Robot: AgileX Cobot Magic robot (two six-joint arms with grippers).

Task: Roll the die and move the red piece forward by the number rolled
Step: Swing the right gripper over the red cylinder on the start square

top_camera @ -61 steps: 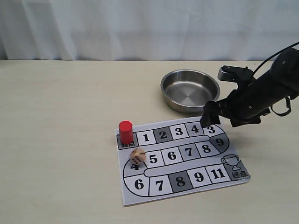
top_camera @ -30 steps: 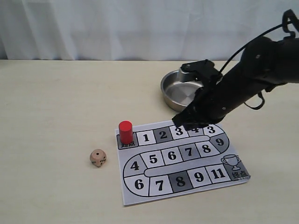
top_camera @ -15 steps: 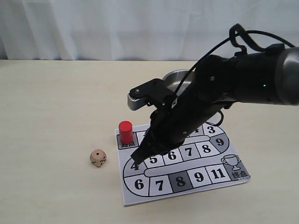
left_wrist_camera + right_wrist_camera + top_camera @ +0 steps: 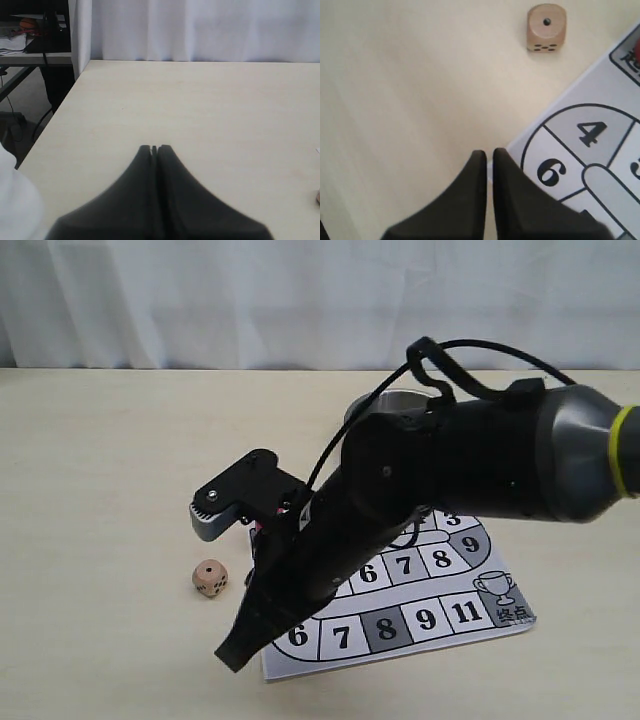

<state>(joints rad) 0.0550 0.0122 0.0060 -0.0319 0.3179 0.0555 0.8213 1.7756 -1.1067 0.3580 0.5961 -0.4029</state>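
1. Two dark left arm's fingers (image 4: 146,156) are pressed flat together with nothing between them. They hang over a bare stretch of the pale wooden desk (image 4: 210,100) and are out of the exterior view, probably parked clear of play.
2. Just off the board's left edge, the small light-tan wooden die (image 4: 210,578) rests on the desk. A single-pip face seems to be uppermost, so I read the roll as one.
3. Reaching across the board to its lower left corner, the black right arm's fingers (image 4: 238,650) are clenched to a thin slit and grip nothing. They are near the die but apart from it.
4. Only a sliver of the glossy red cylindrical piece (image 4: 637,50) shows, at the edge of the right wrist view by the board's start corner. The arm almost wholly hides it from outside. Moving it would need those fingers opened and brought to it.
5. Flat on the desk lies the printed paper board of numbered squares (image 4: 440,610), so the track stays readable.
6. Behind the arm, the round steel bowl's rim (image 4: 385,400) barely shows.
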